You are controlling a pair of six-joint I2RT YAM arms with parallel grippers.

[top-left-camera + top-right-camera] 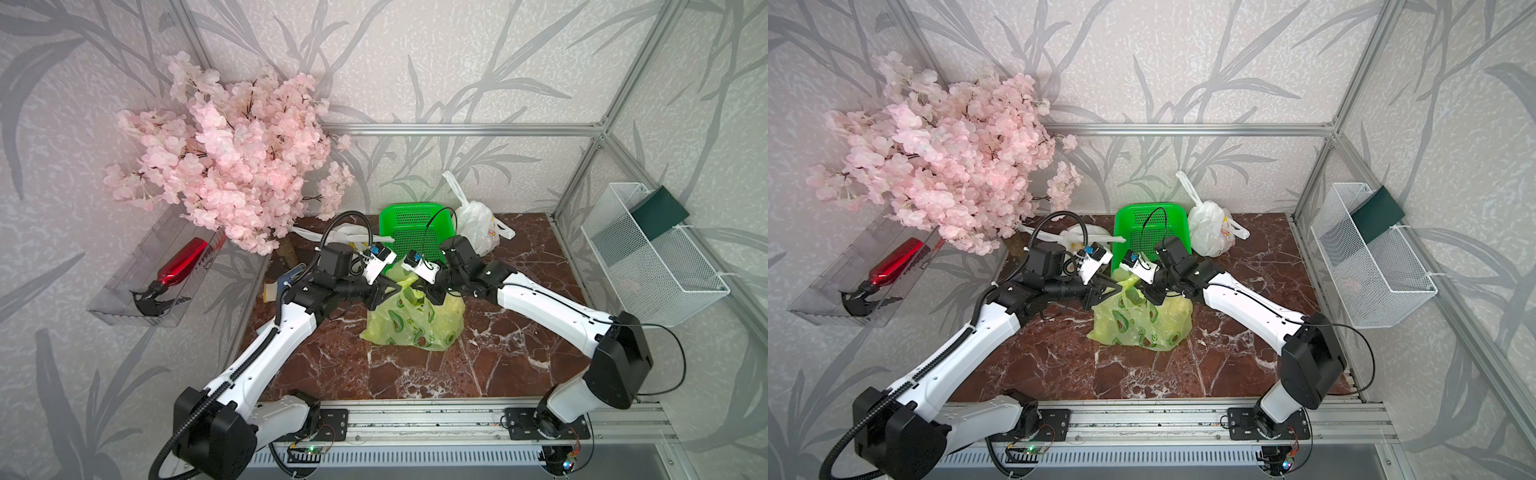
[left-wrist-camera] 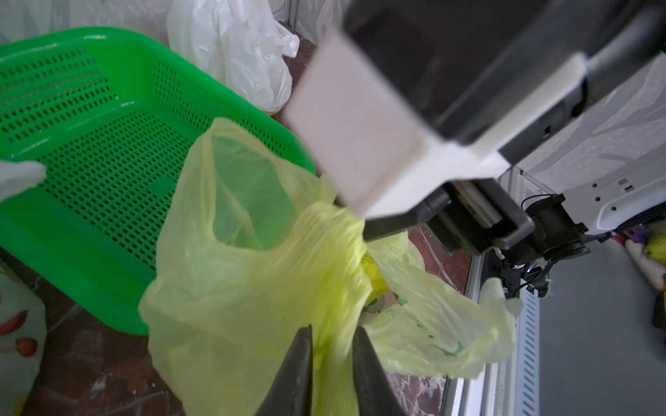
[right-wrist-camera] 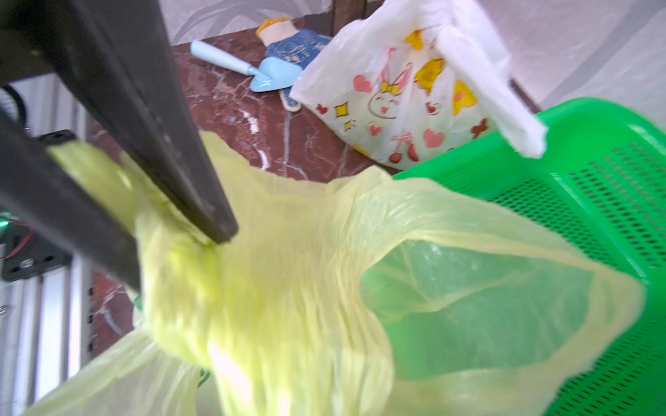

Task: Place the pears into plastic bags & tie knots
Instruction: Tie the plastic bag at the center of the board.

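Right claw (image 3: 180, 252) pinches the yellow-green bag (image 3: 288, 306), crinkly translucent film; left claw (image 2: 331, 329) slightly spread astride it

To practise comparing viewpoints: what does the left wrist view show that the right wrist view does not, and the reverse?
Only the left wrist view: a second white bag by the wall. Only the right wrist view: a blue trowel and a glove. Both: the yellow bag, bunched at its handles, and the green basket.
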